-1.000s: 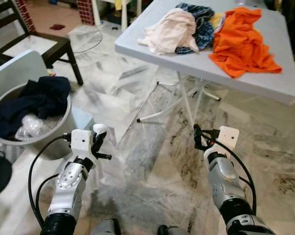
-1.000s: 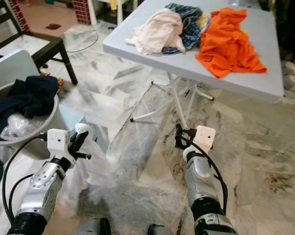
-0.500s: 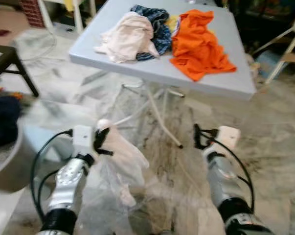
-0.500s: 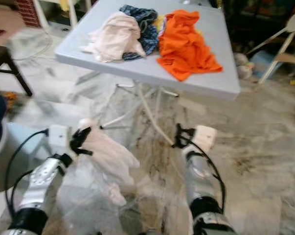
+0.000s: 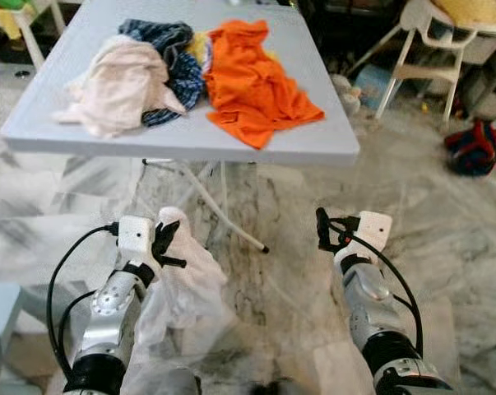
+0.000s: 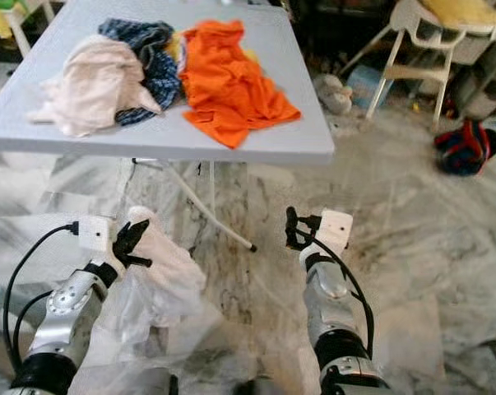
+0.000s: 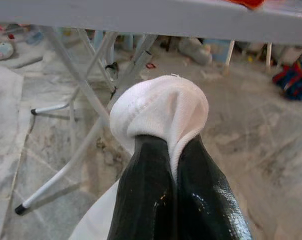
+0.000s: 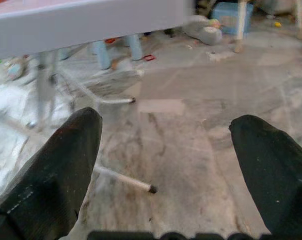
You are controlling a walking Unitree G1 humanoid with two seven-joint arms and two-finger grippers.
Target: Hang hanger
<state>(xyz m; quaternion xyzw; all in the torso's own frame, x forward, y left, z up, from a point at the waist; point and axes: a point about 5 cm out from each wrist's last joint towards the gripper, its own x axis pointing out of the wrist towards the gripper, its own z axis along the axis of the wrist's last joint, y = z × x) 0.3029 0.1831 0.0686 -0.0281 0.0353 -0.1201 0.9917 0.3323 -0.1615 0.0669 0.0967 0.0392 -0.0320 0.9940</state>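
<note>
My left gripper point(image 5: 167, 239) is shut on a white garment point(image 5: 186, 276) that hangs from its fingers down toward the floor; in the left wrist view the black fingers point(image 7: 156, 200) pinch a fold of the white cloth point(image 7: 161, 107). My right gripper point(image 5: 323, 231) is held out over the floor, open and with nothing between its fingers point(image 8: 65, 165). No hanger can be made out.
A grey folding table point(image 5: 305, 144) stands ahead with a cream garment point(image 5: 116, 78), a blue patterned one point(image 5: 169, 49) and an orange one point(image 5: 252, 86) on it. Its white legs point(image 5: 219, 218) reach the marble floor. A white chair point(image 5: 433, 41) and red-blue bundle point(image 5: 474, 146) lie right.
The camera has swung right: the basin and dark chair left the picture, the table now sits straight ahead. The left gripper still holds the white garment; the right stays open.
</note>
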